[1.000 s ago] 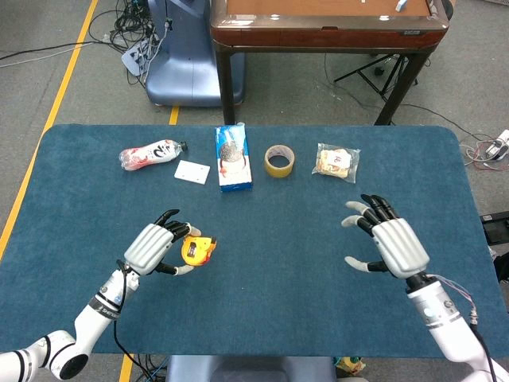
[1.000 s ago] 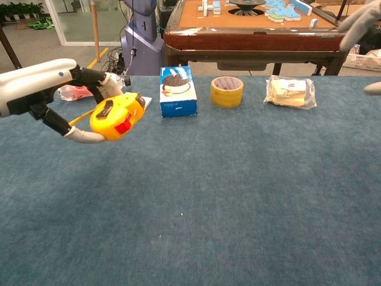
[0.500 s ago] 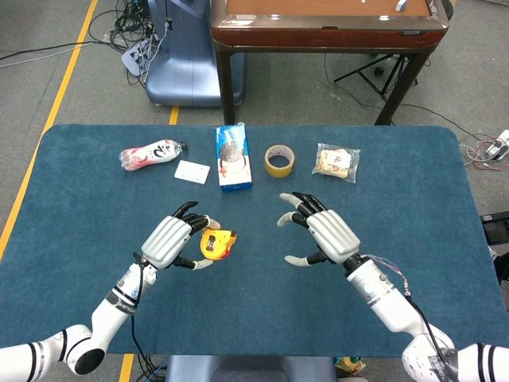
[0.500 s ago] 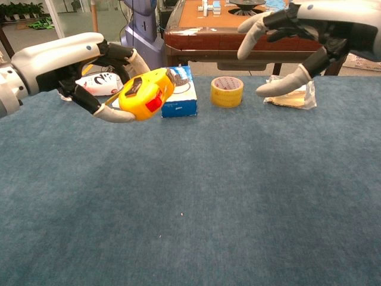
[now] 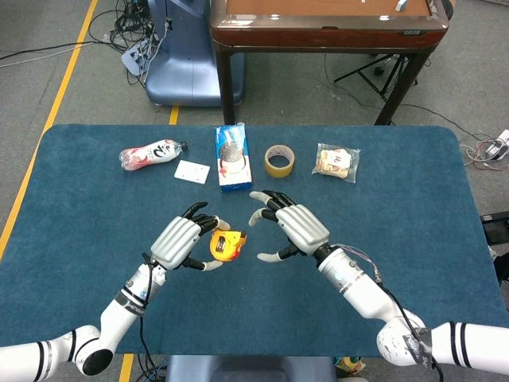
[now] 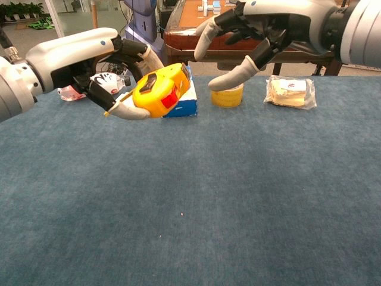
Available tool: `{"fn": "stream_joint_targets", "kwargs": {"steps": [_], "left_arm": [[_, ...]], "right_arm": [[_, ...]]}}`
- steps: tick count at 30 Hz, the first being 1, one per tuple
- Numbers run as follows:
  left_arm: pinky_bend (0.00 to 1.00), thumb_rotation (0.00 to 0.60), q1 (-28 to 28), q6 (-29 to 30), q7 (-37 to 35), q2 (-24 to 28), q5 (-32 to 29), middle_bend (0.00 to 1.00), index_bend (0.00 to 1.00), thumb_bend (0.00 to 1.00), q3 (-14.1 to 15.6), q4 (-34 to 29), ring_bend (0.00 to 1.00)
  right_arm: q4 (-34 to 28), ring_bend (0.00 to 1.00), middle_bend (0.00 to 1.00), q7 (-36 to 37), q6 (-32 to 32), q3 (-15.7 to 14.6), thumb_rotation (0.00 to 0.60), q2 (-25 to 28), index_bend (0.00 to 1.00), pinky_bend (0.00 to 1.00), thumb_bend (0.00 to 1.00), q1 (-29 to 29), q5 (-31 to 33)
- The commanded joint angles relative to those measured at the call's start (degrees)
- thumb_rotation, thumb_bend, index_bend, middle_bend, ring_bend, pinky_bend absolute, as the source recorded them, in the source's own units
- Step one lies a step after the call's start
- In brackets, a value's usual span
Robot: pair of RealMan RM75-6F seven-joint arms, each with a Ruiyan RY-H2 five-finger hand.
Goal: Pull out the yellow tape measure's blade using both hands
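Observation:
My left hand holds the yellow tape measure above the blue table, thumb under it and fingers over its top. The case has a red button on its face. My right hand hovers open just to the right of the tape measure, fingers spread and reaching toward it, a small gap between them. A short length of blade sticks out of the case.
Along the far side of the table lie a crushed plastic bottle, a white card, a blue cookie box, a yellow tape roll and a bagged snack. A wooden table stands behind.
My right hand has swept left from the table's right side to just beside the tape measure. My left hand has carried the tape measure to the right and a little higher.

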Motion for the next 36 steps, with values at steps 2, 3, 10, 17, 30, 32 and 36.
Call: {"fn": "stream_joint_targets", "kwargs": {"steps": [2,3,10,17,30,32,36], "left_arm": [[0.08,0.6,-0.1,0.2,0.0,0.1,0.0,0.52,0.51,0.17,-0.1,-0.1,0.34],[0.08,0.6,-0.1,0.3,0.0,0.1,-0.1,0.52,0.51,0.17,-0.2,-0.1,0.34],[0.08,0.6,-0.4,0.1,-0.3,0.4,-0.3,0.52,0.51,0.17,-0.1,-0.6,0.34],[0.08,0.6,-0.7,0.0,-0.4,0.3,-0.5,0.52,0.51,0.17,-0.2,-0.7,0.34],[0.08,0.6,-1.1,-0.2,-0.3,0.4,-1.6,0.52,0.51,0.17,-0.3,0.1,0.34],[0.08,0.6,-1.1,-0.2,-0.4,0.5,-1.7,0.52,0.51,0.17,-0.2,0.2,0.34],[0.08,0.6,-1.1,-0.1,-0.5,0.5,-1.9,0.52,0.51,0.17,-0.2,0.6,0.34]], "right_arm": [[0.0,0.0,0.08,-0.8,-0.3,-0.2,0.6,-0.7,0.39,0.0,0.21,1.5,1.8],[0.1,0.0,0.08,-1.0,-0.1,-0.2,0.6,-0.9,0.39,0.0,0.21,1.8,2.1],[0.3,0.0,0.08,-1.3,0.8,-0.6,0.6,-1.7,0.39,0.0,0.21,3.2,3.7],[0.9,0.0,0.08,-1.1,0.7,-1.0,0.6,-2.2,0.39,0.0,0.21,4.4,5.0],[0.9,0.0,0.11,-0.1,1.8,-2.0,0.6,-2.3,0.48,0.0,0.21,4.8,5.1],[0.9,0.0,0.12,0.0,1.9,-2.2,0.6,-2.2,0.49,0.0,0.21,4.8,5.1],[1.1,0.0,0.14,0.1,2.2,-2.5,0.6,-2.1,0.52,0.0,0.21,4.8,5.1]]}}
